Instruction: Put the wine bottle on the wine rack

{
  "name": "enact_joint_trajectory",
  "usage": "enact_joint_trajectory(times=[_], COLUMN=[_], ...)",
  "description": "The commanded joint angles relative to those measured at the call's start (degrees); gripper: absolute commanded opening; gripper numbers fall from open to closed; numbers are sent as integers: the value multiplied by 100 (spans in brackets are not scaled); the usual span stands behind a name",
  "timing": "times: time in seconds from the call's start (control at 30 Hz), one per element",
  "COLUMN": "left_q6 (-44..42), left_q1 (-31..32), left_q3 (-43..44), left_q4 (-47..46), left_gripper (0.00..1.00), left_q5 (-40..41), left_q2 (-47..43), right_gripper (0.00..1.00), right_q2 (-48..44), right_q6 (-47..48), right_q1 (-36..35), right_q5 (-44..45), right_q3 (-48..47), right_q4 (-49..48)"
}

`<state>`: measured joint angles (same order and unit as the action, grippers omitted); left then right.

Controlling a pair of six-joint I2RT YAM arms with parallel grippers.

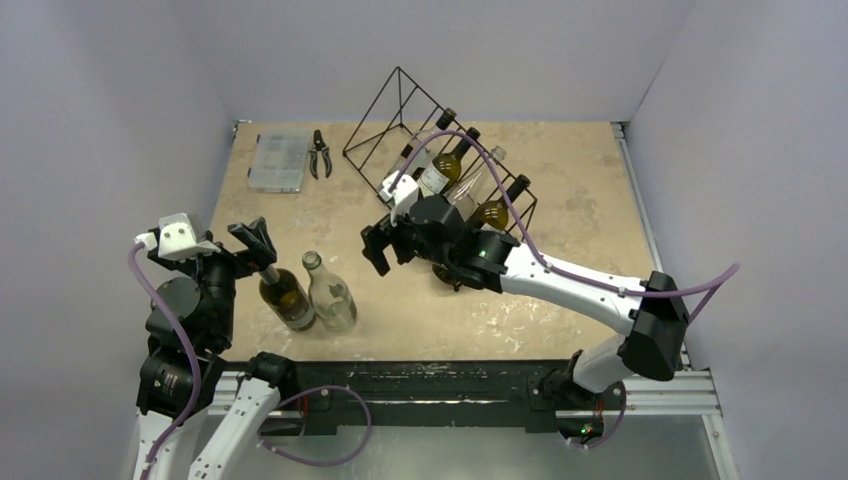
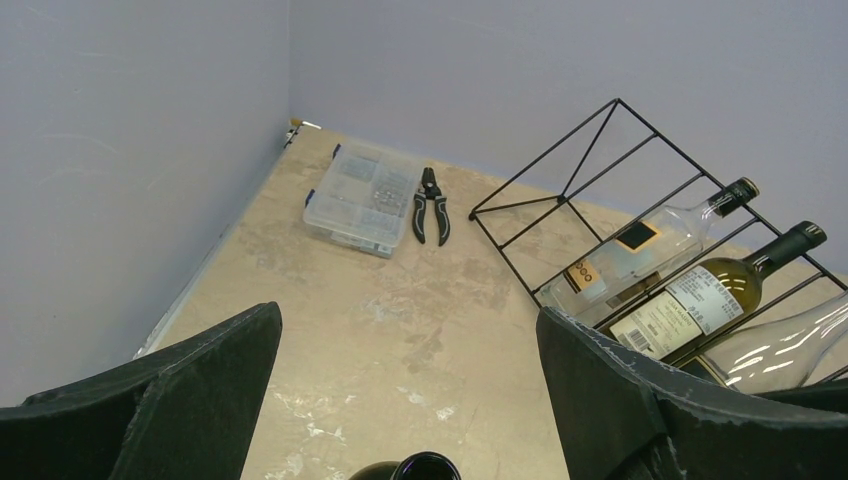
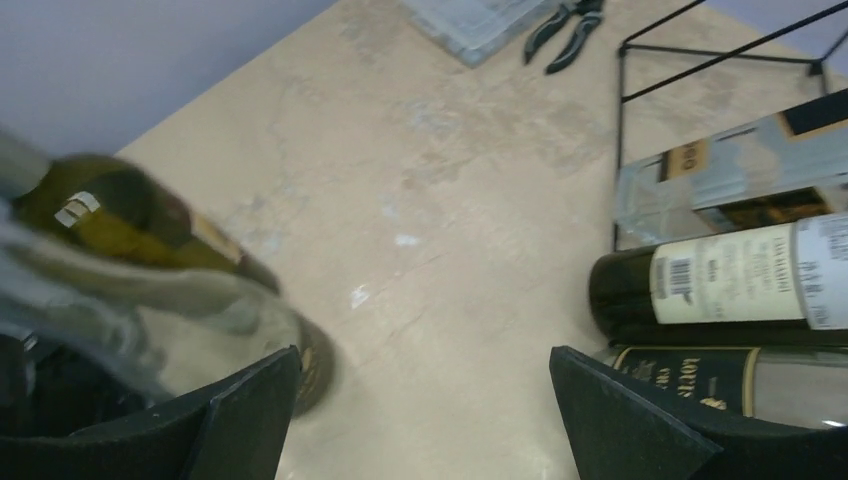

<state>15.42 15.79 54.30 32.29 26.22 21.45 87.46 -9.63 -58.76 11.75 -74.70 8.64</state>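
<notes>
Both grippers spread; two bottles stand off the rack

The left gripper [image 1: 256, 243] hangs wide open just above the wine bottle [image 1: 286, 297], which is upright and of dark olive glass. Best to drop squarely over its neck and close below the lip. The right gripper [image 1: 374, 252], equally wide, has the wine rack [image 1: 372, 110] behind it.

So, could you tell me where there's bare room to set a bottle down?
Free: the table between the parts box, pliers and the two standing bottles; also right of the wine rack. Crowded at the rack's front.
</notes>
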Motion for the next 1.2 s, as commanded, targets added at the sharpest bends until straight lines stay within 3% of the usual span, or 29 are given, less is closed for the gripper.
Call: enact_joint_trajectory(times=[0.0, 0.27, 0.57, 0.77, 0.9, 1.17], left_q6=[-13, -30, 4, 5, 25, 37], left_q1=[-49, -96, -182, -197, -217, -217], left_q3=[134, 136, 118, 125, 115, 99], left_q4=[-81, -73, -78, -74, -83, -87], left_gripper=[100, 100, 100, 100, 100, 100], left_q5=[35, 81, 4, 13, -20, -4], left_q2=[8, 58, 122, 182, 183, 75], right_gripper=[99, 99, 99, 99, 91, 86], right_q2=[-679, -1341, -908, -173, 182, 784], right_q6=[-75, -98, -685, -935, -952, -997], right_q1=[-211, -676, -892, -1117, -1240, -1413], right_q5=[-970, -1722, -1212, -833, -619, 54], right_q3=[496, 1154, 1183, 556, 312, -23], right_q4=[-969, -2067, -3151, -2801, -2631, -2322])
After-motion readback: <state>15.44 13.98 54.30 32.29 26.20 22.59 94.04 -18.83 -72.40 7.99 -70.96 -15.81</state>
